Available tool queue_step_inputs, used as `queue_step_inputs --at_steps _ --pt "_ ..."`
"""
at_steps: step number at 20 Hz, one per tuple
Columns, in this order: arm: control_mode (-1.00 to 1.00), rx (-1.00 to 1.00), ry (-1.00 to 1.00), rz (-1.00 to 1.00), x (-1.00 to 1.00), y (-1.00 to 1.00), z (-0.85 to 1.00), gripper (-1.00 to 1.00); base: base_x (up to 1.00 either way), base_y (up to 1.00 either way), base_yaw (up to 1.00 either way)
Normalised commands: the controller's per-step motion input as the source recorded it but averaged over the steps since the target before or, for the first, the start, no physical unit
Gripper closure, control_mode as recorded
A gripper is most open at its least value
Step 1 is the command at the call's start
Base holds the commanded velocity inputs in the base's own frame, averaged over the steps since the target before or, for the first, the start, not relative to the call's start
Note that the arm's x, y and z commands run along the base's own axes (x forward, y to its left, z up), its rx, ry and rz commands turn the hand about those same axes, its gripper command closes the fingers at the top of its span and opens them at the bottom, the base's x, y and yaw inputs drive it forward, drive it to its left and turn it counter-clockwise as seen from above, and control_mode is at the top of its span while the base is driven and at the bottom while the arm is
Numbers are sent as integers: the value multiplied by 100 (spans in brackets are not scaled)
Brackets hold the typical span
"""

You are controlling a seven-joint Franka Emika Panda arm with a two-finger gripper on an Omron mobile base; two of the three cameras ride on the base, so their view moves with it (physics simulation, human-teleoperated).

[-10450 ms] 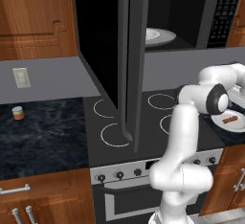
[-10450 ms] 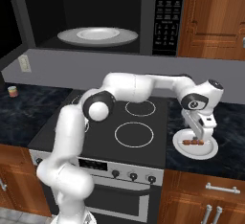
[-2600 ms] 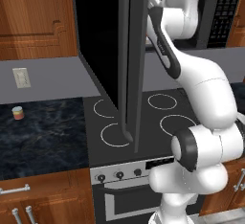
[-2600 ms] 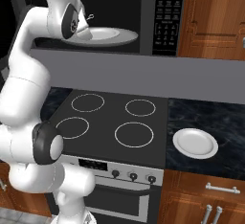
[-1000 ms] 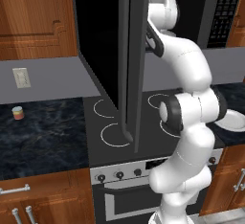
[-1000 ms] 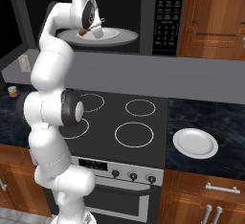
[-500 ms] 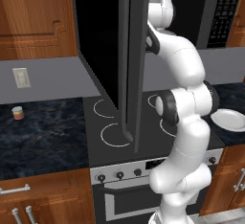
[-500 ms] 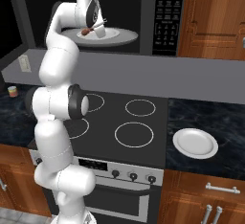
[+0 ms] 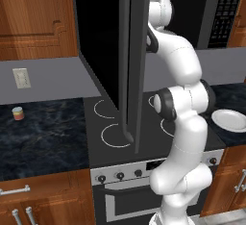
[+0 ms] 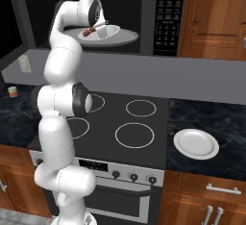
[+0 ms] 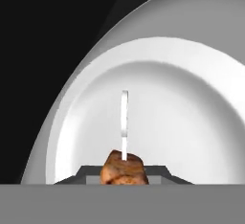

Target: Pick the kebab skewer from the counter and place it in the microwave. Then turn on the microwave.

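One gripper [image 10: 96, 25], reaching into the open microwave [image 10: 166, 15], is clamped on the kebab skewer [image 10: 88, 31], held above the left edge of the white plate [image 10: 122, 37] inside.

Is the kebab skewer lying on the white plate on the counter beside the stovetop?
No. That counter plate is bare; the kebab skewer is up in the gripper, over the plate inside the microwave.

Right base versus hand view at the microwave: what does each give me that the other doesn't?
Right base alone shows the keypad strip, the stovetop and the counter's white plate. The hand view alone shows up close the kebab skewer's bare white tip lying over the plate's middle. Both show the kebab skewer in the gripper above the microwave's plate.
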Motion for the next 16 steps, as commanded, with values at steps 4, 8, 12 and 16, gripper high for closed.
queue_step_inputs --at_steps 4,8,12,16 --pt "-100 0 2 0 0 0 0 -100 0 0 0" --pt "-100 0 0 0 0 0 0 -100 0 0 0" --pt "-100 0 0 0 0 0 0 -100 0 0 0" --pt "-100 0 0 0 -3 0 10 -100 0 0 0"
